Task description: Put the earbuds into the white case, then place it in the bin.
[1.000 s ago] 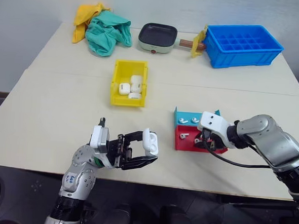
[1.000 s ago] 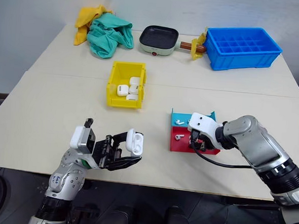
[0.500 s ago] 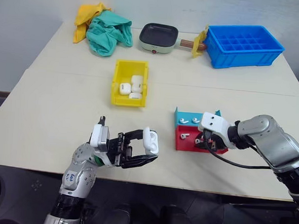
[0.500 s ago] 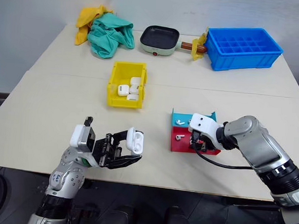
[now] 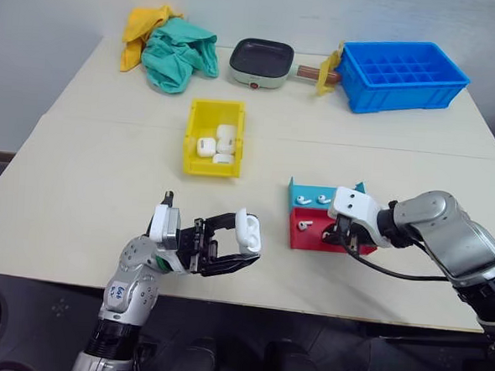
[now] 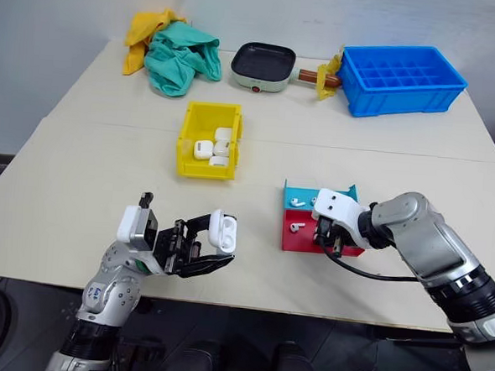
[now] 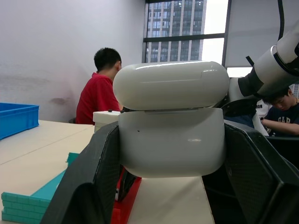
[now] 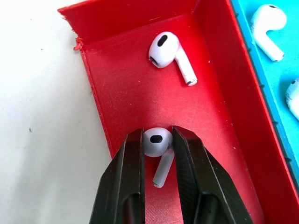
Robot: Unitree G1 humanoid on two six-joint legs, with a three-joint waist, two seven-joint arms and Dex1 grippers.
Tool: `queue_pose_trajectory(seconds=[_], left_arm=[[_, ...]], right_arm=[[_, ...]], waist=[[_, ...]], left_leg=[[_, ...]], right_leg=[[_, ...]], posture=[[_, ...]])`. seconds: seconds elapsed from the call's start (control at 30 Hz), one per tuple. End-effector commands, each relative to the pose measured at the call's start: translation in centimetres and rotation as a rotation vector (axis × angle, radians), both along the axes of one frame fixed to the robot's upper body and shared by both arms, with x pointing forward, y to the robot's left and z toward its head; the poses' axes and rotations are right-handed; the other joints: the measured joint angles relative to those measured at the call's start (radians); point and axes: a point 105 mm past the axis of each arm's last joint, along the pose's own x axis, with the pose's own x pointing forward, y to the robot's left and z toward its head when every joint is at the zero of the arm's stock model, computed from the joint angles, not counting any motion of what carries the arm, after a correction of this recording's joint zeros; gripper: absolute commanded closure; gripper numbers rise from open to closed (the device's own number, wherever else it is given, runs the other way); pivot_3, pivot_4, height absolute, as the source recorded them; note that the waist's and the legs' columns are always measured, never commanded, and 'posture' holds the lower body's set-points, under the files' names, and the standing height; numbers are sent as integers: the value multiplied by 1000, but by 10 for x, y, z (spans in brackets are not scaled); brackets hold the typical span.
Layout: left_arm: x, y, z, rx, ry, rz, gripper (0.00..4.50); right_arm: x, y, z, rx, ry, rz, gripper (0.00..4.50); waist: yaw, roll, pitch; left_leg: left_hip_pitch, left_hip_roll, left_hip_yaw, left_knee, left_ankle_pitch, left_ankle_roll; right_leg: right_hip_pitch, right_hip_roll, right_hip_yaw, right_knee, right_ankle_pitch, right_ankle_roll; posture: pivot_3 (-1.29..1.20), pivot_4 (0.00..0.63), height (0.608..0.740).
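Now that the right gripper (image 8: pixel 156 147) has narrowed its jaws onto an earbud (image 8: pixel 156 142) inside the red tray (image 8: pixel 121 95), a lift toward the white case (image 5: pixel 247 232), clamped by the left gripper (image 5: pixel 227 250) left of that tray, looks next.

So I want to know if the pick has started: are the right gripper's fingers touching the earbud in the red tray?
Touching. The right wrist view shows the right gripper with both fingers pressed against the earbud head in the red tray.
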Motion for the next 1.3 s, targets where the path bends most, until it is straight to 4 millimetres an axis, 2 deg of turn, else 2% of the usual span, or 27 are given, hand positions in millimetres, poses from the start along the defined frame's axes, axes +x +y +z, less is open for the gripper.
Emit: queue_pose_trajectory(seconds=[0.03,0.07,0.17,0.23,0.33,0.47,0.6,0.8,1.3], left_arm=[[-5,-4,18,-68,-34,-52,1704],[-6,-6,20,-74,-29,-73,1704],[-7,-12,28,-101,-13,-126,1704],[-7,-16,33,-108,-17,-159,1704],[-6,-18,43,-152,-4,-215,1704],[-3,-24,51,-163,-1,-268,1704],[-2,-31,60,-192,3,-306,1704],[-6,-37,65,-201,1,-362,1704],[-16,-42,73,-216,-28,-368,1704]], right_arm=[[-10,14,30,217,-43,82,4055],[-17,25,47,352,-86,167,4055],[-36,21,80,616,-183,245,4055],[-52,20,113,886,-304,311,4055],[-71,26,126,1031,-317,308,4055],[-91,56,140,1228,-366,375,4055],[-102,73,146,1298,-415,441,4055],[-104,86,142,1299,-436,482,4055],[-90,91,126,1256,-465,473,4055]], waist=[[2,0,0],[2,0,0],[4,0,0],[3,-1,0],[2,-1,0],[-9,-1,0],[-11,-1,0],[-8,-1,0],[-9,-1,0]], left_leg=[[0,0,0,0,0,0],[0,0,0,0,0,0],[0,0,-1,-1,0,0],[0,0,-1,0,0,0],[0,0,-1,0,0,0],[1,1,-1,0,0,-1],[2,0,-1,0,1,-1],[2,0,-1,0,1,-1],[2,0,-1,0,1,-1]], right_leg=[[0,0,0,0,0,0],[0,0,-1,0,0,0],[0,0,-1,0,0,0],[1,0,-2,0,0,1],[1,0,-1,0,0,1],[1,1,-1,1,0,1],[1,1,-1,4,0,1],[1,0,-1,4,0,1],[1,1,0,4,0,1]], posture=[[0,150,740],[0,150,740],[0,150,740],[0,150,740],[0,150,740],[0,150,740],[0,150,740],[0,150,740],[0,150,740]])
